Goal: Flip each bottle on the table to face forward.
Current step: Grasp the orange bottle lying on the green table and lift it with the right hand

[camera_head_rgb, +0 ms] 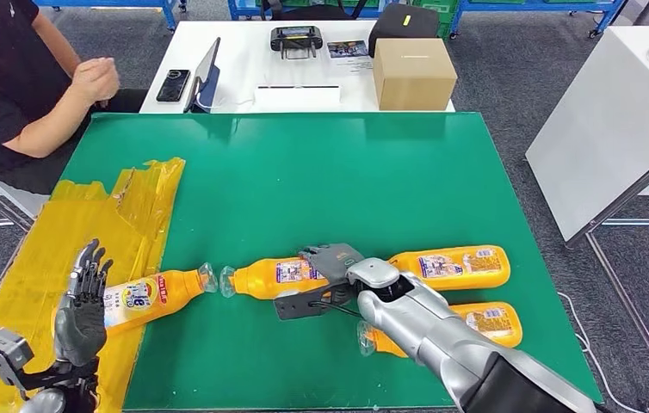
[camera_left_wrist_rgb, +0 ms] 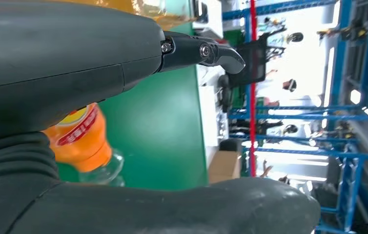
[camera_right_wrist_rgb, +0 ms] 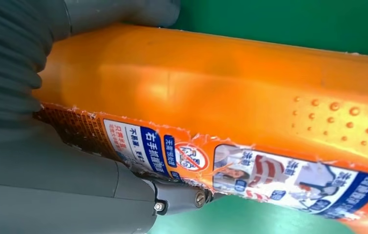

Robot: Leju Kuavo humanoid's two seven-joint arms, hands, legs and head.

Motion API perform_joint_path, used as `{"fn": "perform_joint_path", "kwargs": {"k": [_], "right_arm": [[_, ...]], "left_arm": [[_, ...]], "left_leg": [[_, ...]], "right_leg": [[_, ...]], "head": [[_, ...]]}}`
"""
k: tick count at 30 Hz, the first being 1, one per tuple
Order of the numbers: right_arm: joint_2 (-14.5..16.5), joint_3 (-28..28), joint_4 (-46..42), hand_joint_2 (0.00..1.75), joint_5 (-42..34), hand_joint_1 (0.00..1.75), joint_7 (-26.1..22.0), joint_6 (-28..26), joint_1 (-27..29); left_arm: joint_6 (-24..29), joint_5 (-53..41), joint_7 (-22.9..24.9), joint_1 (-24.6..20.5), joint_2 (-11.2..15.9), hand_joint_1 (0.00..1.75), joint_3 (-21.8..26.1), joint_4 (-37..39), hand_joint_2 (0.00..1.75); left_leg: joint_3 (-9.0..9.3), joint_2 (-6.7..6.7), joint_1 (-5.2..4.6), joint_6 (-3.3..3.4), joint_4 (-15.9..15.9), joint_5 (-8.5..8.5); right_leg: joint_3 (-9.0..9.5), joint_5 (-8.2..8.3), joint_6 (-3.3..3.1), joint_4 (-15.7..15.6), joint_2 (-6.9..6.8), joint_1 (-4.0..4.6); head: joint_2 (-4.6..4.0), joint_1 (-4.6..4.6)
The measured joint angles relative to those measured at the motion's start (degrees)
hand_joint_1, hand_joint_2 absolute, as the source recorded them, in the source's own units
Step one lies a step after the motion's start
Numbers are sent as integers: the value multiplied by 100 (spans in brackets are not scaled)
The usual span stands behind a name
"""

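The right hand (camera_head_rgb: 331, 265) lies palm-down over the middle bottle (camera_head_rgb: 280, 276), its fingers (camera_head_rgb: 317, 255) wrapped across the orange body and the thumb (camera_head_rgb: 297, 305) reaching under the near side; in the right wrist view the fingers (camera_right_wrist_rgb: 118, 12) and thumb (camera_right_wrist_rgb: 74, 195) press the bottle (camera_right_wrist_rgb: 231, 92) from opposite sides, so it is gripped. The silver forearm runs back from the bottle toward the robot, crossing over the nearest bottle (camera_head_rgb: 485, 323) and hiding that bottle's middle. The middle bottle lies on its side on the green table (camera_head_rgb: 321, 172), its clear cap end almost touching the cap of the left bottle (camera_head_rgb: 153, 297). A fourth bottle (camera_head_rgb: 454, 267) lies just beyond the wrist, its near end hidden behind the hand.

The left hand (camera_head_rgb: 80, 310) stands upright beside the left bottle's base, fingers (camera_head_rgb: 89, 267) spread and pointing up, holding nothing. In the left wrist view the hand (camera_left_wrist_rgb: 65, 63) is apart from that bottle (camera_left_wrist_rgb: 82, 139). The left bottle rests partly on crumpled yellow sheeting (camera_head_rgb: 123, 206) at the table's edge. A person (camera_head_rgb: 20, 86) sits beyond that sheeting, partly cut off. A cardboard box (camera_head_rgb: 413, 73) stands on a white table (camera_head_rgb: 218, 34) behind the green one.
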Motion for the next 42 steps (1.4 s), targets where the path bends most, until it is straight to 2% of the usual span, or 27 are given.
{"fn": "perform_joint_path", "kwargs": {"k": [7, 11, 15, 20, 25, 30, 42], "right_arm": [[54, 23, 194, 175, -186, 175, 5, -84, -29], [98, -98, 200, 175, -565, 175, -91, -567, 44], [143, -676, -189, 175, -1299, 175, -645, -1469, 502], [332, -1578, -1801, 175, -1482, 175, -1271, -2332, 1805], [510, -2084, -3280, 175, -1525, 175, -1636, -2534, 2670], [583, -2199, -3830, 175, -1468, 175, -1699, -2451, 2874], [666, -2204, -4011, 175, -1378, 175, -1713, -2344, 2913]], "left_arm": [[-142, 83, 0, -2, -190, 0, 257, -168, 0], [-328, 285, 115, 18, -271, 0, 358, -203, 0], [-598, 821, 620, 132, -414, 0, 406, -256, 175], [-354, 938, 938, 398, -781, 0, 360, -575, 175], [-154, 1073, 1004, 600, -1067, 0, 59, -933, 175], [-100, 1097, 987, 676, -1130, 0, -229, -1157, 175], [-128, 1117, 968, 749, -1136, 0, -501, -1323, 175]], "left_leg": [[8, 3, 0, 0, 0, 1], [9, 8, 0, 0, 0, 0], [10, 14, 1, 0, 0, 0], [-28, 4, 3, -1, 1, 0], [-61, 8, 4, -2, 1, -1], [-63, 8, 3, -1, 1, -1], [-64, 9, 4, -2, 1, -1]], "right_leg": [[5, 1, 1, 0, 7, 0], [38, 2, 1, 0, 12, 1], [66, 4, 1, 0, 22, 3], [26, 4, 1, 1, 19, 7], [-3, 3, 0, 2, 19, 8], [-6, 4, 0, 2, 20, 5], [-7, 4, 1, 2, 20, 6]], "head": [[0, -1], [0, -1], [0, 2], [0, -1], [0, 0], [0, 1], [0, -1]]}}
